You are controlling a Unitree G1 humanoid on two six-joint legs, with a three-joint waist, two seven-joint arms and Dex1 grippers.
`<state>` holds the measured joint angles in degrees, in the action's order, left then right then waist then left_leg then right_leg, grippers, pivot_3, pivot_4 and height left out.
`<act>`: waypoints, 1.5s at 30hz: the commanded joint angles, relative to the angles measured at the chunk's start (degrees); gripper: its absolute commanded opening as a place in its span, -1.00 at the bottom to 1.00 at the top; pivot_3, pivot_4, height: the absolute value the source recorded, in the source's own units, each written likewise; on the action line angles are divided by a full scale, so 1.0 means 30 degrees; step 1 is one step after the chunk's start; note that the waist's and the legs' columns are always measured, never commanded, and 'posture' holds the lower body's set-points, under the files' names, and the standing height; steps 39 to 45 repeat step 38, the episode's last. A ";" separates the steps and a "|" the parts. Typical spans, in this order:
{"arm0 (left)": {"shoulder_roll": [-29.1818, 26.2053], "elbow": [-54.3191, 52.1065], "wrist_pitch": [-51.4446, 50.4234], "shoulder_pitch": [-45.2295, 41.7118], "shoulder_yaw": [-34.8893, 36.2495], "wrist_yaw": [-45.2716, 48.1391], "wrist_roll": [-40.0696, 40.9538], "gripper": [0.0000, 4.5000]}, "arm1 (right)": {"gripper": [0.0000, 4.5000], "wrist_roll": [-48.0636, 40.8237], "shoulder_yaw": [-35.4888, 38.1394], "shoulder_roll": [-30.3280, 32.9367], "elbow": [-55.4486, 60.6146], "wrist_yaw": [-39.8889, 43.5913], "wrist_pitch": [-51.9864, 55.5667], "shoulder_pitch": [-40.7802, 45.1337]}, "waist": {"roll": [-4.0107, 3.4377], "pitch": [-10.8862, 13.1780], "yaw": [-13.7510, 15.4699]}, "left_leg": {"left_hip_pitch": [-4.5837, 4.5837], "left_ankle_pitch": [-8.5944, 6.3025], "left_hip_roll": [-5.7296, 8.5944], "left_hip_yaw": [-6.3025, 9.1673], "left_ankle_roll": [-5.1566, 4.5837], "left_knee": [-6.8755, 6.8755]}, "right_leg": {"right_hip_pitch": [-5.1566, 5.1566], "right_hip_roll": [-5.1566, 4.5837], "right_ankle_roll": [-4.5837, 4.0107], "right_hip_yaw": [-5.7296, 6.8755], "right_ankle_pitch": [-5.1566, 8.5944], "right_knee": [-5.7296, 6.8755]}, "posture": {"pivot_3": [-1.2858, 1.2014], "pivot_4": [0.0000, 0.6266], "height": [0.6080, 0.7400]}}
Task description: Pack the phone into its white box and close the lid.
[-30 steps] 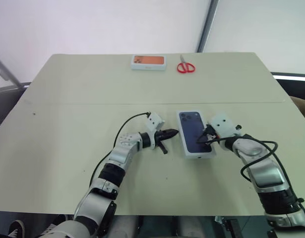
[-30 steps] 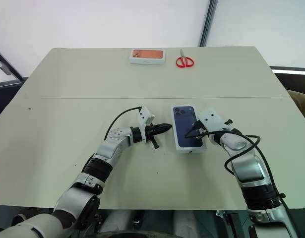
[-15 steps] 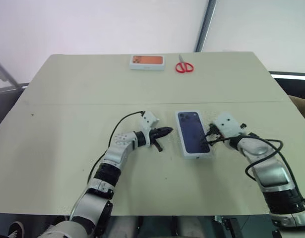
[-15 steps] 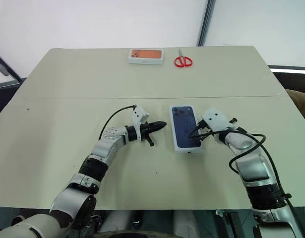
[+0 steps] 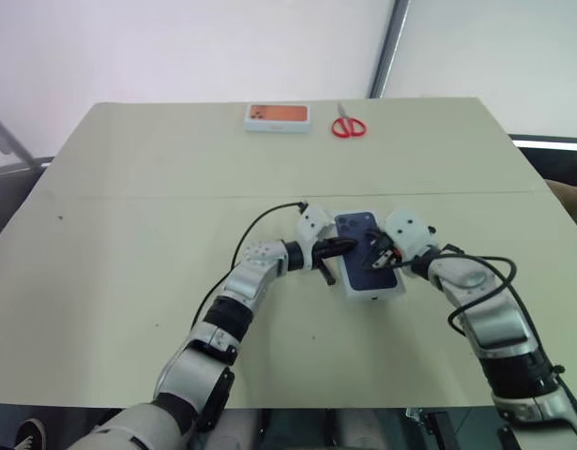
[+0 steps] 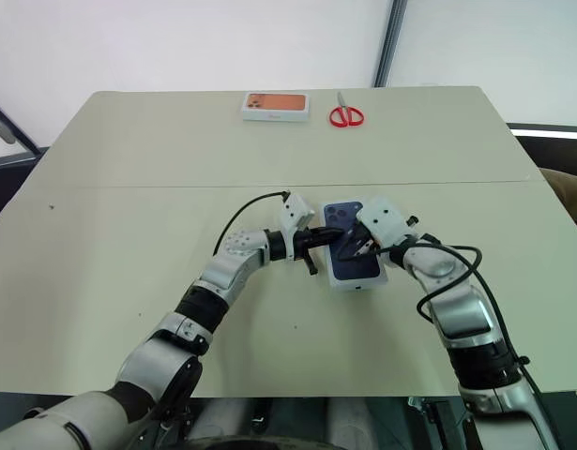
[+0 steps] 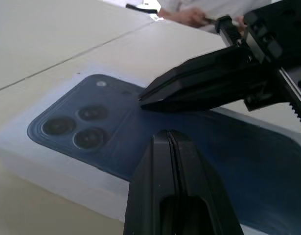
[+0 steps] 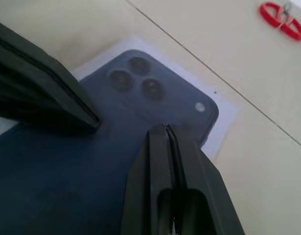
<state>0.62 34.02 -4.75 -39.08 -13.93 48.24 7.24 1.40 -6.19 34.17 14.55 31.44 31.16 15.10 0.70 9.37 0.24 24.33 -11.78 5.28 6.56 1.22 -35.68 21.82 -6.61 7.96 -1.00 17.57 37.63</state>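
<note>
The white box (image 5: 375, 296) lies closed on the table, right of centre, the dark navy phone printed on its lid with the camera cluster at the far end. My left gripper (image 5: 350, 244) comes in from the left, shut, with its tip over the lid's far half. From the right, my right gripper (image 5: 372, 247) is also shut, and its tip sits just above the lid. In the left wrist view the two tips nearly meet over the lid (image 7: 91, 128). The right wrist view has the lid's edge (image 8: 223, 128) beyond the printed phone (image 8: 52, 166). The lid is in view.
A white box with an orange top (image 5: 278, 116) and red scissors (image 5: 348, 126) lie at the table's far edge. A seam (image 5: 175, 195) runs across the pale table just beyond the box.
The left gripper has swung right and the right gripper left. Both tips have gone from beside the box to over its far half. The box has not moved.
</note>
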 commanded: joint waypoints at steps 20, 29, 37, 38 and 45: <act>-0.7525 -0.6470 -0.4109 0.2850 0.3939 0.3897 0.3524 1.00 | 0.98 -0.6291 0.5381 0.1384 0.2794 0.5100 -0.1224 -0.2650 | -0.0015 -0.0024 -0.0388 | -0.0165 -0.0020 -0.0022 -0.0006 -0.0015 0.0175 | -0.0118 0.0009 0.0005 -0.0018 0.0007 -0.0126 | 0.03 -0.52 1.00; -1.1831 -0.9396 -0.4597 0.6591 0.6716 0.5102 0.5257 1.00 | 0.98 -0.9516 0.9100 0.2824 0.2373 0.8433 -0.2809 -0.5555 | -0.0019 -0.0018 -0.0198 | -0.0177 -0.0027 -0.0010 -0.0001 -0.0017 0.0161 | -0.0157 -0.0051 -0.0003 -0.0009 0.0008 -0.0147 | 0.03 -0.52 1.00; -1.2716 -1.1916 -0.4507 1.1258 0.8586 0.4466 0.6209 1.00 | 0.98 -0.9222 1.0347 0.3978 0.0434 1.0497 -0.5320 -0.8146 | -0.0026 -0.0018 -0.0247 | -0.0176 -0.0035 -0.0034 -0.0016 -0.0023 0.0184 | -0.0151 -0.0073 -0.0015 -0.0025 0.0008 -0.0179 | 0.03 -0.52 1.00; -1.2807 -1.2063 -0.4440 1.1651 0.8836 0.4377 0.6271 1.00 | 0.98 -0.9346 1.0460 0.4032 0.0223 1.0629 -0.5375 -0.8257 | -0.0026 -0.0018 -0.0247 | -0.0177 -0.0036 -0.0037 -0.0016 -0.0022 0.0182 | -0.0151 -0.0075 -0.0018 -0.0024 0.0009 -0.0178 | 0.03 -0.52 1.00; -1.2807 -1.2063 -0.4440 1.1651 0.8836 0.4377 0.6271 1.00 | 0.98 -0.9346 1.0460 0.4032 0.0223 1.0629 -0.5375 -0.8257 | -0.0026 -0.0018 -0.0247 | -0.0177 -0.0036 -0.0037 -0.0016 -0.0022 0.0182 | -0.0151 -0.0075 -0.0018 -0.0024 0.0009 -0.0178 | 0.03 -0.52 1.00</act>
